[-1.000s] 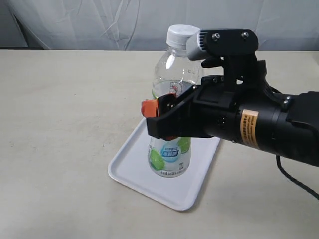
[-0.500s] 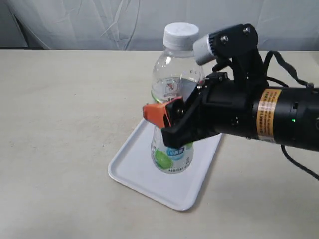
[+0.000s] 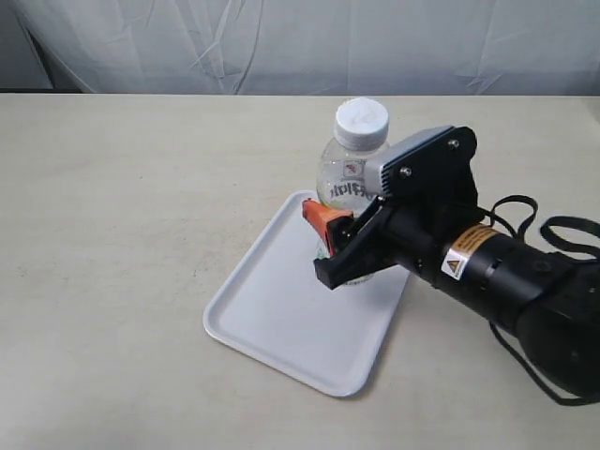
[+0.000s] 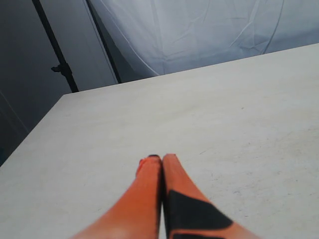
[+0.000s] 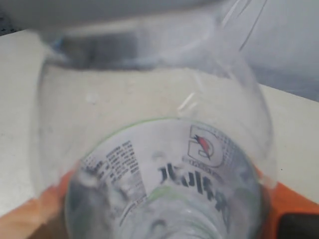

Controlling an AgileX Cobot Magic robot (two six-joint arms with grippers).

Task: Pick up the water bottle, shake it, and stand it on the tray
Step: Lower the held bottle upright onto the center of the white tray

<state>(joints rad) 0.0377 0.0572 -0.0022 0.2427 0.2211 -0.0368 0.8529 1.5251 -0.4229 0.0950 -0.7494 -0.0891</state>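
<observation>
The water bottle [image 3: 354, 169], clear with a white cap and a white-and-green label, is held tilted in the air over the far right part of the white tray [image 3: 272, 319]. My right gripper [image 3: 339, 246] is shut on the bottle's lower body, its orange fingers [image 3: 323, 217] on either side; the bottle's base is hidden behind the gripper. In the right wrist view the bottle [image 5: 164, 164] fills the picture between the orange fingers [image 5: 30, 219]. My left gripper [image 4: 161, 158] is shut on nothing, its fingers pressed together above bare table, and is out of the exterior view.
The beige table [image 3: 122, 206] surrounds the tray. A grey cloth backdrop [image 3: 281, 42] hangs behind the table's far edge. The right arm's black body and cables [image 3: 525, 272] lie to the right of the tray.
The right gripper has carried the bottle down and toward the far right part of the tray; the bottle now is much lower than before.
</observation>
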